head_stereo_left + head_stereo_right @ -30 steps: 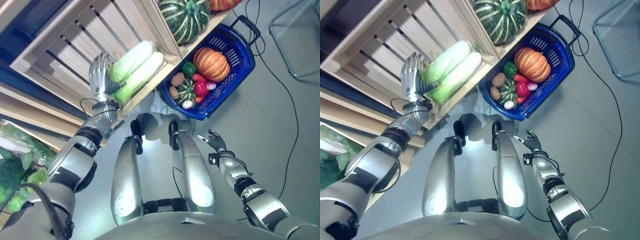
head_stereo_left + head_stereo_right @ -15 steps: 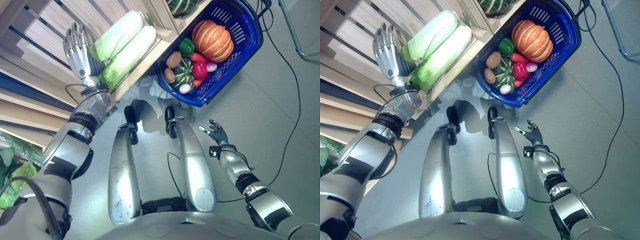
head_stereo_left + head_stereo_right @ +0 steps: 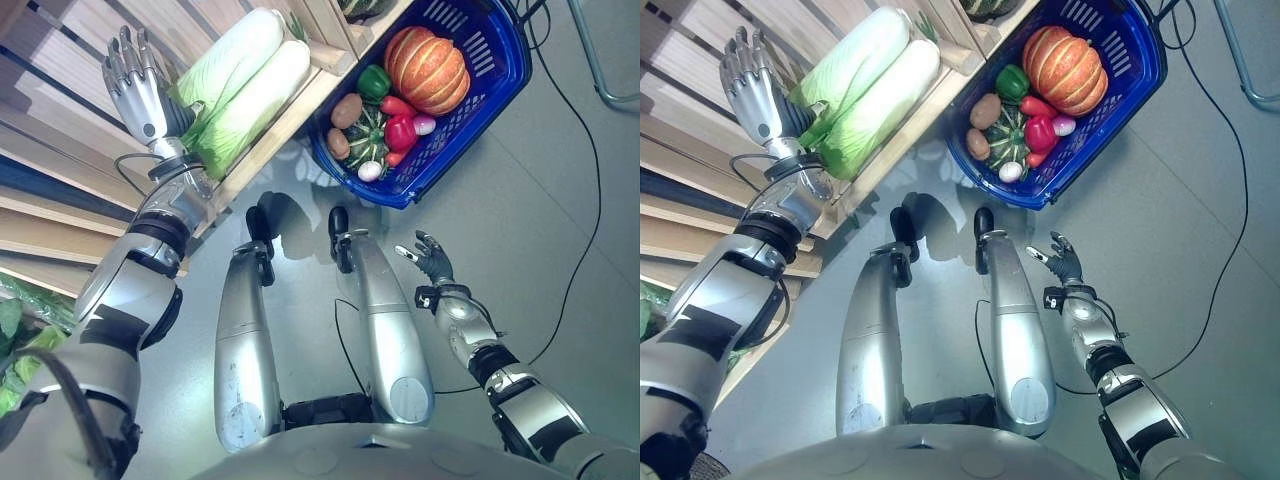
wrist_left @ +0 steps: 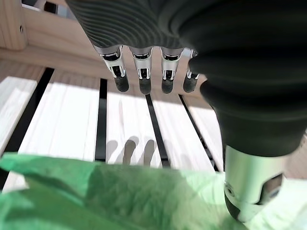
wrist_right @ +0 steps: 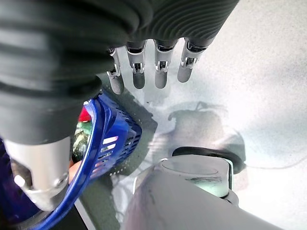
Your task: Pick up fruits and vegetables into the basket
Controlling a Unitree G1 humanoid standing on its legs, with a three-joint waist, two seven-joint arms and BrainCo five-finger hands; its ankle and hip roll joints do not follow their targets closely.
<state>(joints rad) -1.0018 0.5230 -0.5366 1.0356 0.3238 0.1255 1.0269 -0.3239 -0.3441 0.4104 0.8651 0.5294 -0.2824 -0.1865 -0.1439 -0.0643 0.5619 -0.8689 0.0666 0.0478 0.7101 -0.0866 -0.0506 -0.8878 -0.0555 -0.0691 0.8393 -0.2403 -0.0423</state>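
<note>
No legible text, labels or numbers anywhere.

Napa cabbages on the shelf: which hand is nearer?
Left. The left hand is open right beside the cabbages; the right hand hangs open over the floor, below the blue basket.

A slatted wooden crate shelf (image 3: 90, 120) ran across the upper left of the frame, its pale boards set apart by dark gaps. A grey floor (image 3: 560, 200) took up the right and centre. A metal frame leg (image 3: 600, 70) stood at the upper right corner. Leafy greens (image 3: 15, 350) lay at the lower left edge, below the shelf boards.
</note>
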